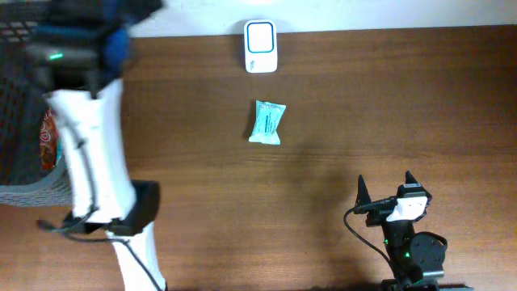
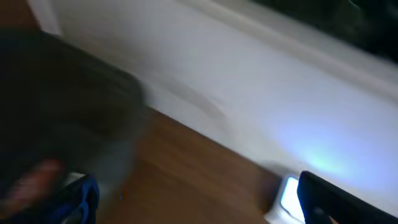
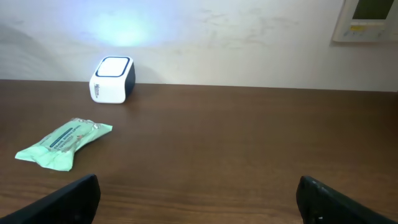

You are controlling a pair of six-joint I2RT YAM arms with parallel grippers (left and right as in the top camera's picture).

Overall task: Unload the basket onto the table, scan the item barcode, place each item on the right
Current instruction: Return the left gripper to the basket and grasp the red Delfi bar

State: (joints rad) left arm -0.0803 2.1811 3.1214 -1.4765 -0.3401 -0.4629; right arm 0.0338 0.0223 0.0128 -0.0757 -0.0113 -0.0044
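The teal packet lies flat at mid-counter, just in front of the white barcode scanner, its long axis running roughly toward the scanner. My right pincer is spread wide and empty, near the front edge; from it the packet sits ahead and to the left. My left pincer hangs by the mesh basket at the far left corner, too blurred to tell its state. I judge the right the nearer.

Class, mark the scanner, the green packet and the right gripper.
scanner (image 1: 260,47): overhead view, top face.
green packet (image 1: 266,122): overhead view, wrapper middle.
right gripper (image 1: 385,179): overhead view, between fingertips.
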